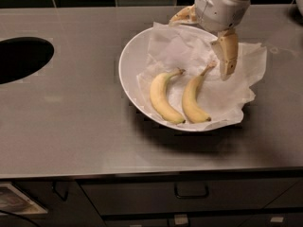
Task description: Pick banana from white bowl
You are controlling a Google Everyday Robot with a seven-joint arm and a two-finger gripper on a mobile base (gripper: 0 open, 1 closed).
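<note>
Judging by how things lie, I have the grasp and the lift both left to do. The banana point(191, 100) rests on the paper liner point(246, 74) in the white bowl point(130, 65), right of centre, beside a plumper banana point(161, 98). The gripper point(199, 49) hangs at the upper right, spread wide and holding nothing, one finger point(226, 56) just beside the stem. The banana's long axis runs near-vertical, with the stem pointing to the upper right.

Dim warm light, dark shadow under the white bowl point(130, 74), tool point(202, 45) pale above its far-right rim.
</note>
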